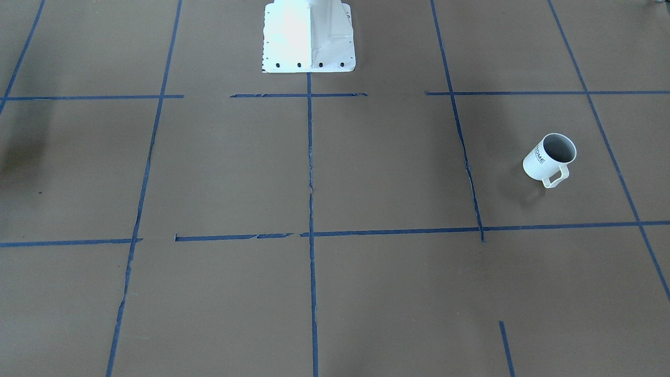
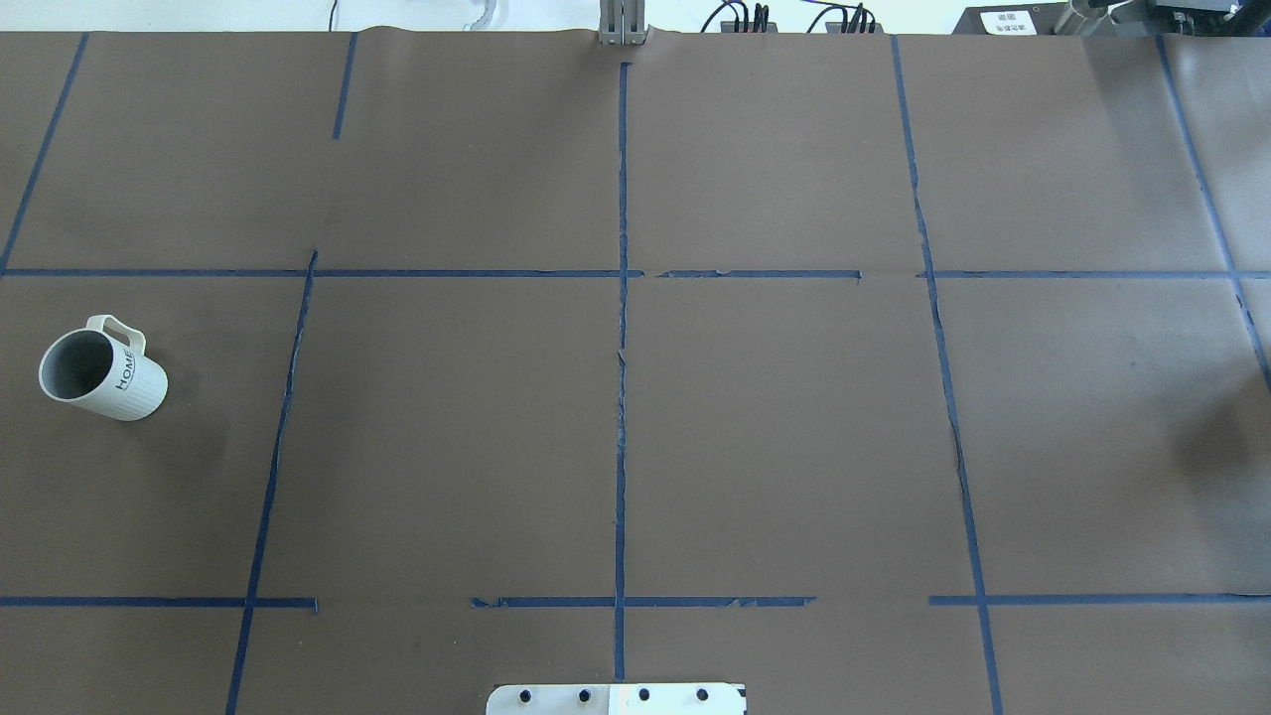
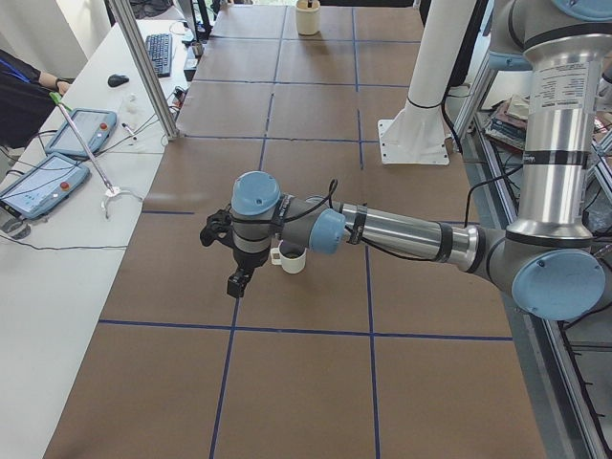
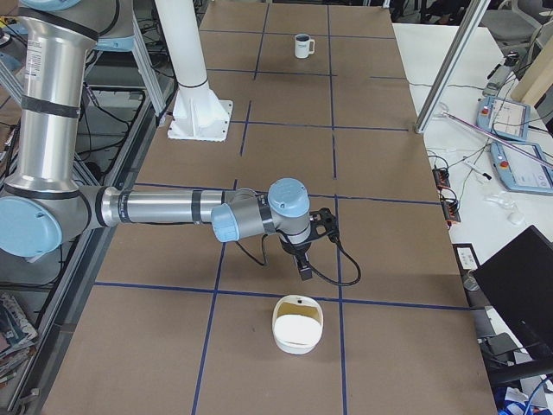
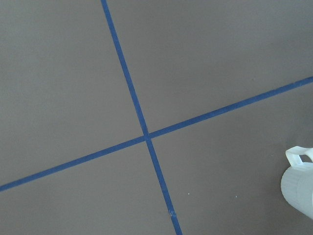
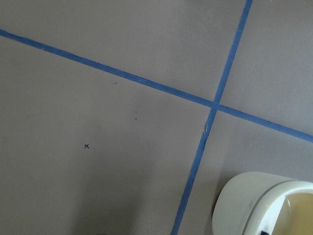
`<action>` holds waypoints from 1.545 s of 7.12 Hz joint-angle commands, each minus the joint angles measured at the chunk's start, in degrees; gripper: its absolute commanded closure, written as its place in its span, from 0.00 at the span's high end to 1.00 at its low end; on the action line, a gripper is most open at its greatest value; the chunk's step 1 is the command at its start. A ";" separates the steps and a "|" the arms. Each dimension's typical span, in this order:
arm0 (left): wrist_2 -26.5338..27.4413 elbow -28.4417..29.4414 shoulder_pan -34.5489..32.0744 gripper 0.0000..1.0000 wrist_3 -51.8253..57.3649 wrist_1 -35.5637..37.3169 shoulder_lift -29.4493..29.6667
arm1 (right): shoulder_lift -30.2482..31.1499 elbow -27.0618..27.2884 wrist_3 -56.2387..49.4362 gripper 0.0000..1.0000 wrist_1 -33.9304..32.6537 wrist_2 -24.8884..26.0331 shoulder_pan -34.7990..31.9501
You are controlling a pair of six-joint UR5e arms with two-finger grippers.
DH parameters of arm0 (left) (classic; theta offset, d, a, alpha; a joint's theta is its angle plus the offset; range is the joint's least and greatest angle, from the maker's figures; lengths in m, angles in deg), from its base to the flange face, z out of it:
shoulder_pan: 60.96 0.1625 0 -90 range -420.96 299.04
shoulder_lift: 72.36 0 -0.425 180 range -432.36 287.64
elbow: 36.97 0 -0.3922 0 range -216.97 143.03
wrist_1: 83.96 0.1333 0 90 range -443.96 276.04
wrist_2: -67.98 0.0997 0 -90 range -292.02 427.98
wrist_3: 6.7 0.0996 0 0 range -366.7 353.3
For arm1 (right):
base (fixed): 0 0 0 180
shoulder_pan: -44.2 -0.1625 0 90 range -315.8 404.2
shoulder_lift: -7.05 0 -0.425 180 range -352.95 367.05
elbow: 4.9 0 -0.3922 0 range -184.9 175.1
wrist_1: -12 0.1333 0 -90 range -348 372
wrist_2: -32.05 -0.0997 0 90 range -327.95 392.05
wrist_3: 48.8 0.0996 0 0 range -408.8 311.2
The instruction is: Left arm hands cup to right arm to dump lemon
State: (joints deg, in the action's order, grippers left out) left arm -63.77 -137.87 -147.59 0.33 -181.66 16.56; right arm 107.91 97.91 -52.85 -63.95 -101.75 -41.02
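Note:
The white ribbed cup [image 2: 102, 374] with "HOME" lettering stands upright on the table's left side, at the right in the front view [image 1: 548, 159]. Its edge shows at the lower right of the left wrist view [image 5: 299, 187]. Its grey inside looks bare, and no lemon shows in any view. In the exterior left view my left gripper [image 3: 236, 281] hangs over the table close beside the cup [image 3: 292, 259]. In the exterior right view my right gripper [image 4: 305, 267] hangs just behind a white bowl. I cannot tell whether either gripper is open or shut.
A white bowl [image 4: 298, 325] with a yellowish inside sits on the table's right end, also at the lower right of the right wrist view [image 6: 261, 203]. The robot's white base [image 1: 309, 36] stands at the table's middle edge. Blue tape lines grid the brown table.

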 commanded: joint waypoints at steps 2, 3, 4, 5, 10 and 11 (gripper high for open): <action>0.52 -0.25 11.34 1.00 -20.44 -10.68 -4.78 | 0.03 -0.06 0.00 1.00 0.11 0.03 -0.04; 0.61 -0.25 16.18 1.00 -33.79 -17.02 -6.46 | 0.03 0.03 0.00 1.00 0.11 -0.05 -0.04; 2.53 0.53 19.80 0.88 -41.41 -22.30 -7.52 | 0.12 0.11 0.00 1.00 0.11 -0.05 -0.04; 3.15 0.89 21.31 0.78 -46.62 -23.92 -7.79 | -0.05 -0.15 0.09 1.00 0.11 0.03 -0.04; 6.14 0.27 27.91 0.72 -52.73 -23.94 -7.27 | -0.05 -0.24 0.09 1.00 0.11 -0.05 -0.04; 6.24 0.53 28.70 0.70 -52.47 -23.77 -7.18 | 0.03 -0.24 0.00 1.00 0.11 -0.05 -0.04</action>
State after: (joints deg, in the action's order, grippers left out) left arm -58.14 -137.54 -120.17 -52.18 -205.56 9.25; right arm 107.87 97.73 -52.78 -63.85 -101.77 -41.05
